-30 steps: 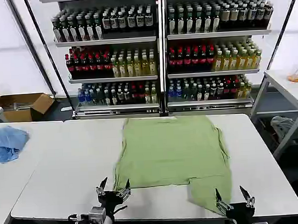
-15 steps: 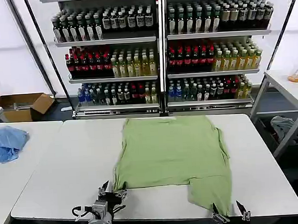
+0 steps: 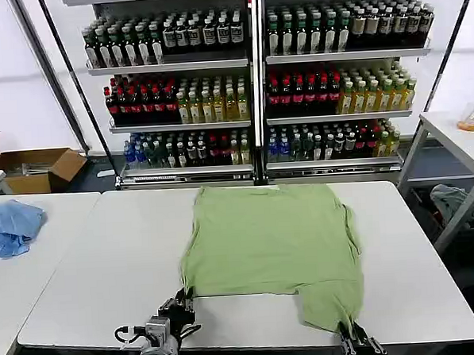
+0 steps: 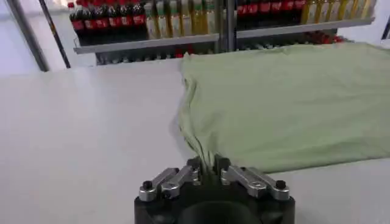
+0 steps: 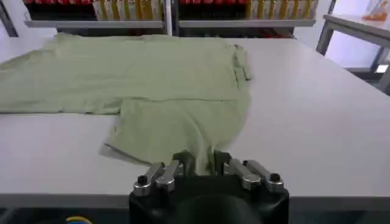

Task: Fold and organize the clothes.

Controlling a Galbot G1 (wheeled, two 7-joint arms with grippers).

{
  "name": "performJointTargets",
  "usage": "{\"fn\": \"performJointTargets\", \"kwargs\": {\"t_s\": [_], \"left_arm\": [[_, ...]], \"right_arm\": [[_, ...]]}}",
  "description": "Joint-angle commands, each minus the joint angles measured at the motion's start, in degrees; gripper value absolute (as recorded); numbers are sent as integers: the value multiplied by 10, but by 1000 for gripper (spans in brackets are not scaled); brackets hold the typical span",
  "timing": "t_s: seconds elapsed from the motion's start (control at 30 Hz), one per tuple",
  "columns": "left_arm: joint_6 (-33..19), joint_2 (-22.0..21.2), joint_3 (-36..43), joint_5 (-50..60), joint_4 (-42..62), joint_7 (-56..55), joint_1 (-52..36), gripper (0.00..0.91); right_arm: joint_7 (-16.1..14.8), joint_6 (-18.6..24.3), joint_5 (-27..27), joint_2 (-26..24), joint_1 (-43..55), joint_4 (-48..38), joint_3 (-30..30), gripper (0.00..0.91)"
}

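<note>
White table (image 3: 106, 264) holds shirt (image 3: 272, 239), lengthwise along shelves (image 3: 252, 81).

No text, brand, number or sign can be read anywhere — the bottles (image 3: 253, 105) on the shelves at the top of the head view carry labels, but these show as bands of colour too small to make out, and the cardboard box (image 3: 36, 167) at the left edge has no legible print
</note>
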Motion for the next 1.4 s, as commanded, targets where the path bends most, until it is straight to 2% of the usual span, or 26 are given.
{"fn": "performJointTargets", "kwargs": {"t_s": [0.03, 0.23, 0.43, 0.7, 0.87, 1.23, 1.4], "left_arm": [[-32, 0, -5, -26, -20, 2, 15, 20], [-59, 9, -23, -31, -76, 7, 47, 20], [-59, 22, -40, -39, -134, 11, 75, 20], [-57, 48, -65, -71, -170, 15, 76, 20], [-58, 61, -56, -70, -147, 22, 49, 20], [-57, 62, -17, -83, -59, 15, -45, 20], [-56, 53, -4, -101, -20, 7, -87, 20]], "right_arm": [[-2, 10, 1, 0, -4, 6, -1, 0], [-8, 29, -5, -15, -47, 54, 21, 0], [-10, 37, -9, -23, -81, 124, 43, 0], [-11, 38, -7, -30, -70, 161, 70, 0], [-3, 31, 8, -44, 13, 134, 67, 0], [15, 7, 84, -94, 181, 22, 54, 0], [14, 6, 86, -107, 232, -29, 45, 0]]}}
